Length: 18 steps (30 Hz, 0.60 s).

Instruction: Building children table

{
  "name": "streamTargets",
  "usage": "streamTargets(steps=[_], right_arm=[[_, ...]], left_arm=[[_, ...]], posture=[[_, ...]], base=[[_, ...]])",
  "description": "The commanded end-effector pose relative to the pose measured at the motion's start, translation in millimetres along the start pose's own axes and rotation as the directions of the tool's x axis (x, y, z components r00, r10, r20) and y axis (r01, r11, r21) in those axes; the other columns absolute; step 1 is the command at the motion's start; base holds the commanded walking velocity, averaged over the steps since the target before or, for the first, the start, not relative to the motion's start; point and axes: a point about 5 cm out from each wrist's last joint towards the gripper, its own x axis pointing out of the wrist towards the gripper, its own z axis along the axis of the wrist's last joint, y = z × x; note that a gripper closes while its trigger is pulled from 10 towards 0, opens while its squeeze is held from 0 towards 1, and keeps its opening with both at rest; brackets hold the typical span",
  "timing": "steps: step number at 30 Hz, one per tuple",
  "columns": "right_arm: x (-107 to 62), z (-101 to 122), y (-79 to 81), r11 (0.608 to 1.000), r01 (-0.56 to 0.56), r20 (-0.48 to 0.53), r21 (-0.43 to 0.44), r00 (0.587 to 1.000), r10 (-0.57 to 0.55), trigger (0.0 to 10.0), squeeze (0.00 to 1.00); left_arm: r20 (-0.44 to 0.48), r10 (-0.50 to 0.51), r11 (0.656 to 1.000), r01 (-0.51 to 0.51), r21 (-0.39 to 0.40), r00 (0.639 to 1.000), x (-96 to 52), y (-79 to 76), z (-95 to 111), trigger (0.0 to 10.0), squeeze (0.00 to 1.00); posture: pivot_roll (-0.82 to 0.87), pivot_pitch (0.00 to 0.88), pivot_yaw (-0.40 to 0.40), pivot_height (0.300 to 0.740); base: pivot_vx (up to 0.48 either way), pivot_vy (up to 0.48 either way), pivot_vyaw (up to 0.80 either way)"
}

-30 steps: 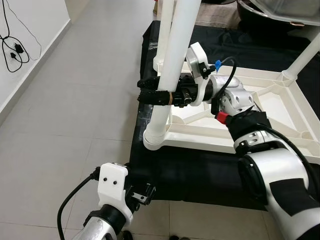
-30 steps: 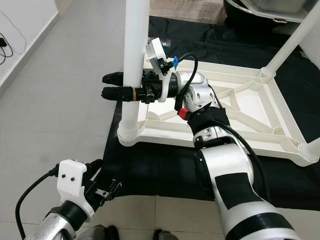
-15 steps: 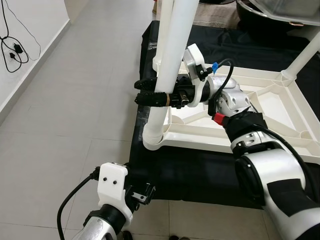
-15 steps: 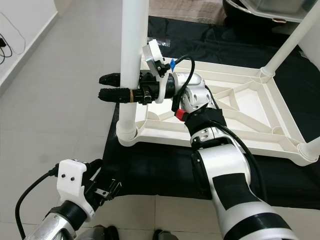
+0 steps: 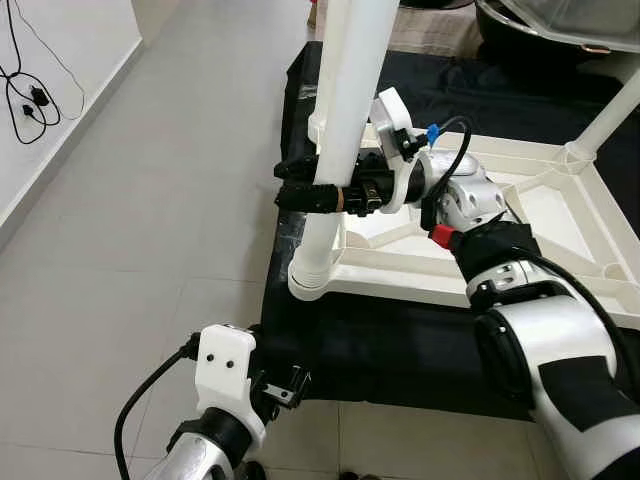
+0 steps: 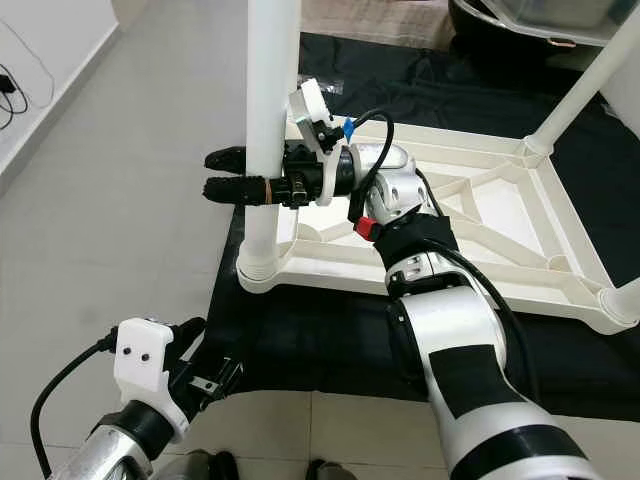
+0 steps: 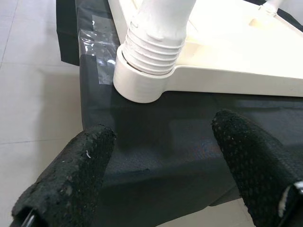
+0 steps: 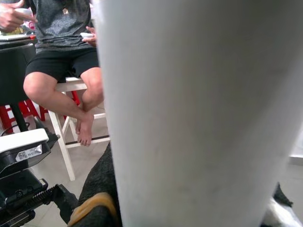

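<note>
Upright, the leg [image 5: 340, 150] stood in the corner socket [image 5: 315, 278] of the upturned tabletop [image 5: 480, 250], which lay on a black sheet [image 5: 400, 350] over a table. The right end effector [image 5: 305, 190] held the leg, its fingers [image 6: 228, 187] closed around it and pointing to 9 o'clock. At 7 o'clock of the socket, the left end effector [image 7: 165, 156] hung low with its fingers wide, clear of the tabletop. A seated person [image 8: 66, 61] showed in the right wrist view.

My head views are bright, evenly lit and sharp; soft shadows fall on the floor [image 5: 150, 200]; my right wrist view blurs up close.
</note>
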Motion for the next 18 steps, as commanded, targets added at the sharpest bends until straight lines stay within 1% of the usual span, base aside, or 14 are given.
streamTargets(steps=[1,8,9,12,14,17,18], right_arm=[[-4.4,-13,4.9,0.999,-0.02,-0.054,0.037,0.998,0.022,10.0,0.0],[6.2,-16,8.1,0.999,-0.036,-0.042,0.023,0.998,0.037,10.0,0.0],[8.0,-16,6.9,1.0,-0.011,-0.035,0.027,0.999,0.012,10.0,0.0],[9.8,-18,6.0,0.999,0.021,-0.031,0.035,0.999,-0.02,10.0,0.0],[10.1,-19,6.3,0.999,0.028,-0.031,0.037,0.999,-0.026,10.0,0.0],[13.8,-27,6.9,0.995,0.073,-0.061,0.064,0.996,-0.069,10.0,0.0],[13.8,-27,6.9,0.995,0.073,-0.061,0.064,0.996,-0.069,10.0,0.0]], left_arm=[[-0.011,-0.002,1.0,0.002,-0.001,1.0,-1.8,-1.8,-1,10.0,0.0],[-0.008,0.001,1.0,-0.001,0.002,1.0,-1.2,-1.0,-1,10.0,0.0],[-0.008,0.0,1.0,0.0,0.002,1.0,-0.9,-1.1,-1,10.0,0.0],[-0.005,0.0,1.0,0.0,0.003,1.0,-0.3,-1.1,-1,10.0,0.0],[-0.004,0.0,1.0,0.0,0.003,1.0,0.0,-1.1,-1,10.0,0.0],[0.002,0.007,1.0,-0.007,0.01,1.0,0.7,1.0,0,10.0,0.0],[0.002,0.007,1.0,-0.007,0.01,1.0,0.7,1.0,0,10.0,0.0]], posture=[[0.08,0.21,-0.094,0.74],[0.08,0.206,-0.092,0.74],[0.08,0.2,-0.093,0.74],[0.08,0.196,-0.094,0.74],[0.08,0.195,-0.094,0.74],[0.07,0.192,-0.097,0.74],[0.07,0.192,-0.097,0.74]], base=[[0.0,0.0,0.0],[0.0,0.0,0.0],[0.0,0.0,0.0],[0.0,0.0,0.0],[0.0,0.0,0.0],[0.0,0.0,0.0],[0.0,0.0,0.0]])
